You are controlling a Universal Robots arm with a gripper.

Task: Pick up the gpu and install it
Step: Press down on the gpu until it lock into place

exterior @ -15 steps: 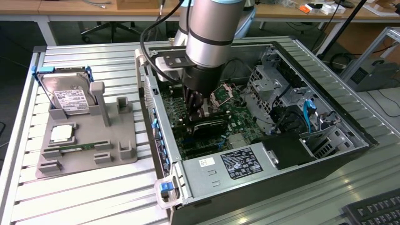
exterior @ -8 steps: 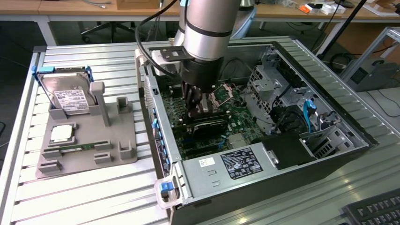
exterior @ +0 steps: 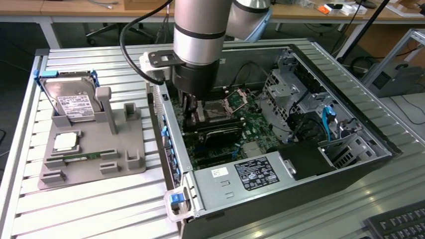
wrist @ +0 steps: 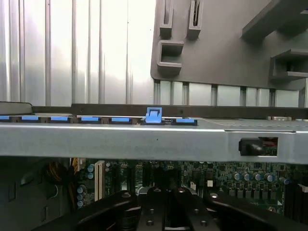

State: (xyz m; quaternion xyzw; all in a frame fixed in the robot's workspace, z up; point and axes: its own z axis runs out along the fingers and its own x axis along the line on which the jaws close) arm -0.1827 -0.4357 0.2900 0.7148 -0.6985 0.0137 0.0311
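gripper (exterior: 194, 112) closed, low over motherboard (exterior: 229, 132); held item unclear. risk: tilted card (exterior: 216, 133) jamming in slot.

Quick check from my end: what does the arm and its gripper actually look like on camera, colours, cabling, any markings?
The arm is a thick silver-grey metal tube with a black ring band and a light blue-grey joint cap beside it. Below sits a black cylindrical wrist section with a pale bracket on one side. A black cable loops off that side. The gripper is dark, with black fingers studded with small screws. No markings are legible.
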